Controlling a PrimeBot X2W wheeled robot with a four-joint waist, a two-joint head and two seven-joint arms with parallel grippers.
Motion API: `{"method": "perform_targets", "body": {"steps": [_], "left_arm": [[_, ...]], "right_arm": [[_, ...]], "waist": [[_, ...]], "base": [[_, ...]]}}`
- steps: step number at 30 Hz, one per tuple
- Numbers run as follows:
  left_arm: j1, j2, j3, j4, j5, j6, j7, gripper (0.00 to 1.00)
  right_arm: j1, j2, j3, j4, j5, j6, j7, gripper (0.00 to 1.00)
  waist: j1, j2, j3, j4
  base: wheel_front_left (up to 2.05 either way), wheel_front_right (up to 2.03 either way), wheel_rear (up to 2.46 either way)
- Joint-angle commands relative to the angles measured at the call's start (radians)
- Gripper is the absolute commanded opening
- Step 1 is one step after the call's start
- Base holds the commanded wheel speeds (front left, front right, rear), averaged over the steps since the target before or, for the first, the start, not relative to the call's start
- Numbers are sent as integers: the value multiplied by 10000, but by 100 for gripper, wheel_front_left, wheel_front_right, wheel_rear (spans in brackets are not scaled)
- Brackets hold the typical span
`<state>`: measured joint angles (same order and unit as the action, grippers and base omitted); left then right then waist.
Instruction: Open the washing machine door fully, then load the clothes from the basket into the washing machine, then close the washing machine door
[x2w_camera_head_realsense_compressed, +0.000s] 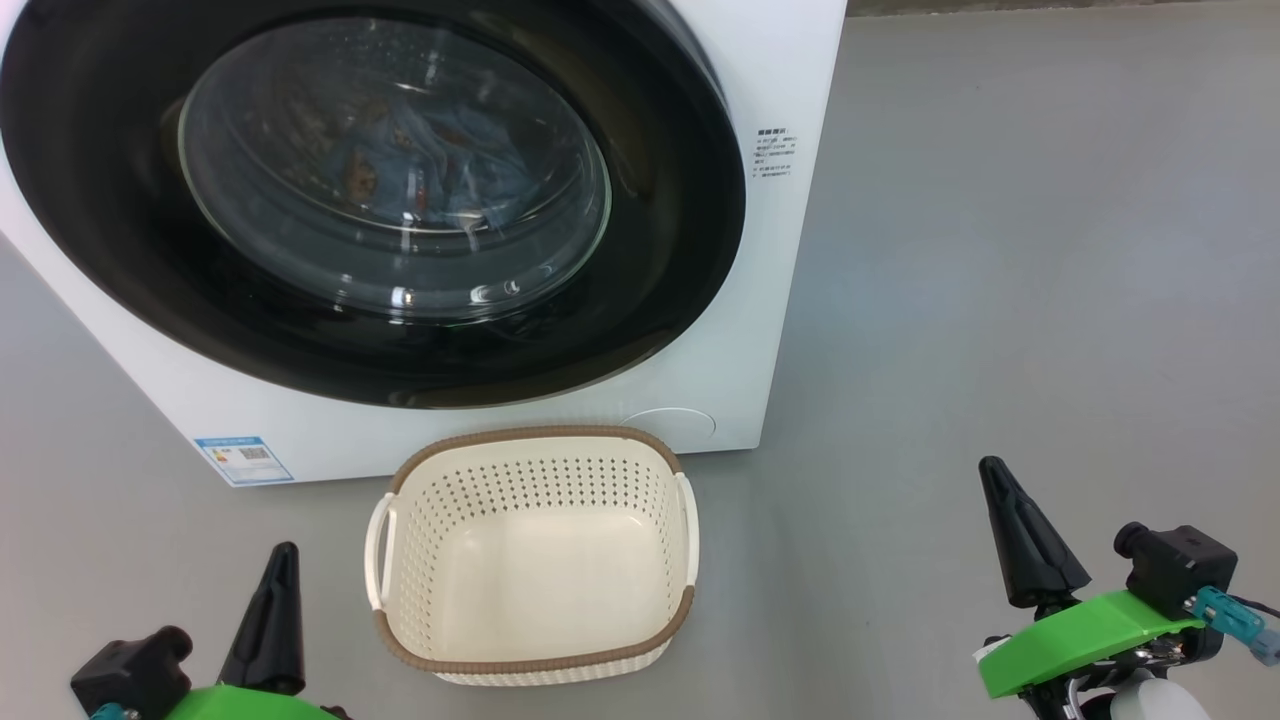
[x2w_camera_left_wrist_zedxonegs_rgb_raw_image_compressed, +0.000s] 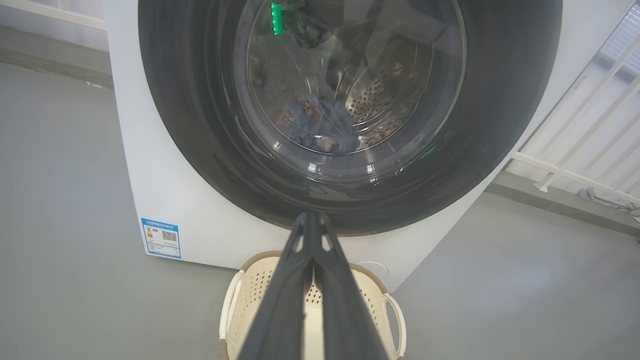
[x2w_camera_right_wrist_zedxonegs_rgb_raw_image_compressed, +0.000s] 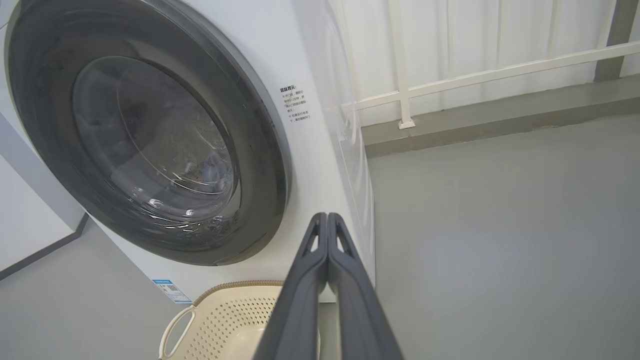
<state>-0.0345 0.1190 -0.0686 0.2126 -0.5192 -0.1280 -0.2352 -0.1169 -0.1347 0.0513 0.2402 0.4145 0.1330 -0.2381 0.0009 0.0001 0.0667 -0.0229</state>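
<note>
On the grey floor (x2w_camera_head_realsense_compressed: 1000, 300) in front of the robot stands the washing machine (x2w_camera_head_realsense_compressed: 790, 330), tilted in the head view; the washing machine door (x2w_camera_head_realsense_compressed: 680, 250) lies flush against its white front, covering the drum; behind the bulging glass the clothes (x2w_camera_head_realsense_compressed: 400, 150) show as a blue bundle with orange-brown print, low inside the steel drum. The basket (x2w_camera_head_realsense_compressed: 530, 665) sits on the floor just before the machine's lower edge, between the two arms and below the door, its perforated walls and smooth cream bottom plainly showing. The left gripper (x2w_camera_head_realsense_compressed: 283, 560) hovers to the basket's left, fingers pressed together tip to tip with nothing between them; the right gripper (x2w_camera_head_realsense_compressed: 1000, 490) hangs well off to the basket's right, likewise clenched on itself. A blue label (x2w_camera_head_realsense_compressed: 243, 460) marks the machine's lower left corner; a small printed notice (x2w_camera_head_realsense_compressed: 775, 152) sits beside the door; a white railing (x2w_camera_right_wrist_zedxonegs_rgb_raw_image_compressed: 475, 75) runs behind the machine in the right wrist view.
</note>
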Motion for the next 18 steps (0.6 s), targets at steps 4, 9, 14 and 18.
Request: {"method": "perform_targets", "body": {"steps": [4, 9, 14, 18], "left_arm": [[-228, 117, 186, -174, -559, -3, 164, 0], [-252, 95, 237, -151, -934, -4, 276, 0], [-276, 66, 301, -127, -1405, -5, 418, 0], [-294, 42, 353, -109, -1776, -6, 530, 0]], "right_arm": [[-184, -58, -96, -225, 651, -2, 141, 0], [-180, -40, -133, -211, 1069, -3, 246, 0], [-168, -15, -182, -197, 1593, -4, 380, 0], [-158, 6, -222, -188, 2005, -5, 487, 0]], "waist": [[-8, -1, -6, 9], [-9, -1, -27, 17], [-9, -1, -55, 27], [-9, -1, -77, 35]], "base": [[0, 0, 0], [0, 0, 0], [0, 0, 0], [0, 0, 0]]}}
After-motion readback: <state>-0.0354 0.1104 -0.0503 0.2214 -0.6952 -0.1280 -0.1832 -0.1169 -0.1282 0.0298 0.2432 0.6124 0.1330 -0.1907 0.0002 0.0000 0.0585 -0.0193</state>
